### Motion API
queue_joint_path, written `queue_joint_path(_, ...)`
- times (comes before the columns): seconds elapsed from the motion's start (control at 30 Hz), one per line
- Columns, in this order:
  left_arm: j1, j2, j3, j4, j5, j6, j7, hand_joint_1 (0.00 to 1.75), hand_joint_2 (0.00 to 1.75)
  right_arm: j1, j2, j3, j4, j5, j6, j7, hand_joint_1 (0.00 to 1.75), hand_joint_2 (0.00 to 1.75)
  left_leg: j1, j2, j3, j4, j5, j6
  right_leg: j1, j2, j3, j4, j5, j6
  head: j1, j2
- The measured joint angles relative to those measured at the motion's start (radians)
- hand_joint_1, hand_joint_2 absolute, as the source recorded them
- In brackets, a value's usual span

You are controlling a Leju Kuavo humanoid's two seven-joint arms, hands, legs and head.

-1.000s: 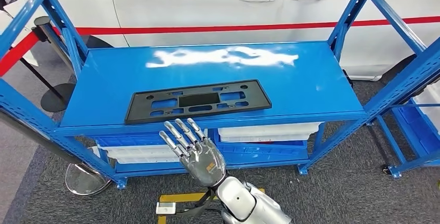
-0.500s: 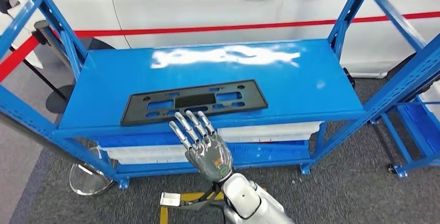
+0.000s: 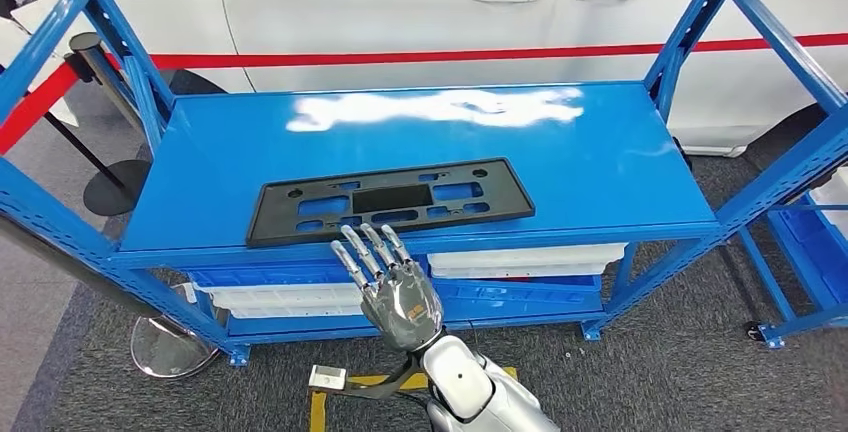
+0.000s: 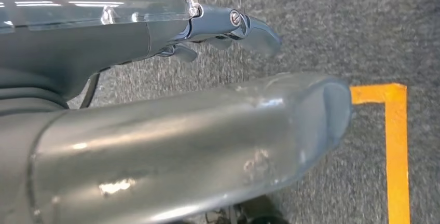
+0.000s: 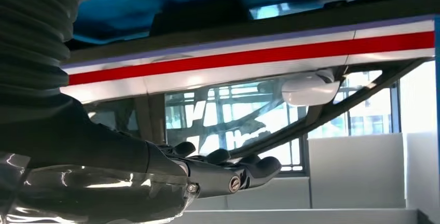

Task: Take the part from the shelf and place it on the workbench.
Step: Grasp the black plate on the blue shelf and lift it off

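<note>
part: black plate-holder panel laid flat at centre frame on blue shelf, long axis left-right | right hand spread wide, empty, just below panel's near edge | left hand state cannot be told

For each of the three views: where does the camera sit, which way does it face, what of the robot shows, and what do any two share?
Head view: high on the body, looking forward and down at the blue shelf with the black part; the right hand reaches up with fingers spread, holding nothing.
Left wrist view: behind the left hand, facing grey carpet and a yellow floor line.
Right wrist view: behind the right hand, looking out over the shelf's top to a white car with a red stripe.
Shared: head and right wrist views both show the right hand, shelf and stripe.
</note>
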Motion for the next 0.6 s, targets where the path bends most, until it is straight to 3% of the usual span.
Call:
queue_joint_path(0.1,-0.002,0.001,0.005,0.0,-0.005,0.0,0.001,0.0,0.0,0.0,0.004,0.0,0.04,0.0,-0.002,0.001,0.0,1.75,-0.002,0.0,0.003,-0.003,-0.003,0.011,-0.003,0.0,-0.097,0.182,-0.078,0.008,0.005,0.0)
queue_joint_path(0.13,-0.002,0.001,0.006,0.0,-0.006,0.0,0.002,0.0,0.0,0.002,0.004,0.0,0.052,0.0,-0.001,0.0,0.0,1.75,-0.003,0.0,0.005,-0.002,-0.005,0.012,-0.003,0.0,-0.126,0.227,-0.085,0.009,0.005,0.0)
queue_joint_path(0.17,-0.002,0.001,0.007,0.0,-0.008,0.001,0.003,0.0,0.0,0.004,0.005,-0.001,0.061,0.0,-0.001,-0.001,0.0,1.75,-0.004,-0.001,0.007,-0.002,-0.007,0.013,-0.003,0.0,-0.139,0.238,-0.073,0.007,0.006,0.0)
queue_joint_path(0.2,-0.002,0.001,0.008,0.0,-0.01,0.001,0.005,0.0,0.0,0.005,0.006,-0.002,0.07,0.0,0.001,-0.001,0.0,1.75,-0.005,-0.002,0.011,-0.002,-0.009,0.013,-0.003,0.0,-0.132,0.209,-0.041,0.003,0.006,0.0)
queue_joint_path(0.27,-0.002,0.0,0.01,0.0,-0.015,0.0,0.007,0.0,0.0,0.006,0.008,-0.006,0.083,0.0,0.004,-0.002,0.0,1.75,-0.006,-0.005,0.021,-0.003,-0.016,0.011,0.002,0.001,-0.079,0.082,0.036,-0.012,0.005,0.0)
queue_joint_path(0.3,-0.002,-0.001,0.011,0.0,-0.018,-0.001,0.007,0.0,0.0,0.005,0.01,-0.008,0.09,0.0,0.005,-0.002,0.0,1.75,-0.008,-0.006,0.024,-0.003,-0.019,0.008,0.007,0.002,-0.053,0.022,0.06,-0.02,0.005,0.0)
queue_joint_path(0.33,-0.003,-0.002,0.012,0.0,-0.019,-0.002,0.007,0.0,0.0,0.004,0.012,-0.01,0.097,0.0,0.006,-0.002,0.0,1.75,-0.007,-0.007,0.024,-0.003,-0.022,0.003,0.011,0.002,-0.037,-0.016,0.07,-0.026,0.004,0.0)
queue_joint_path(0.4,-0.004,-0.002,0.015,0.0,-0.021,-0.005,0.007,0.0,0.0,0.005,0.016,-0.013,0.111,0.0,0.007,0.0,0.0,1.75,-0.006,-0.007,0.025,-0.007,-0.024,-0.01,0.016,0.004,-0.03,-0.039,0.067,-0.032,0.004,0.0)
queue_joint_path(0.47,-0.004,0.0,0.019,0.0,-0.022,-0.006,0.008,0.0,0.0,0.007,0.021,-0.017,0.12,0.0,0.006,0.001,0.0,1.75,-0.005,-0.004,0.027,-0.005,-0.032,-0.021,0.009,0.004,-0.02,-0.053,0.069,-0.038,0.005,0.0)
queue_joint_path(0.53,-0.005,0.002,0.021,-0.001,-0.023,-0.008,0.009,0.0,0.0,0.006,0.029,-0.021,0.126,0.0,0.005,0.001,0.0,1.75,-0.005,-0.001,0.001,0.061,-0.069,-0.028,0.001,0.002,-0.003,-0.069,0.069,-0.047,0.003,0.0)
queue_joint_path(0.6,-0.004,0.003,0.024,0.0,-0.024,-0.009,0.01,0.0,0.0,0.007,0.034,-0.023,0.133,0.0,0.005,-0.003,0.0,1.75,-0.003,0.0,-0.063,0.189,-0.121,-0.035,0.003,0.0,0.008,-0.071,0.061,-0.053,0.001,0.0)
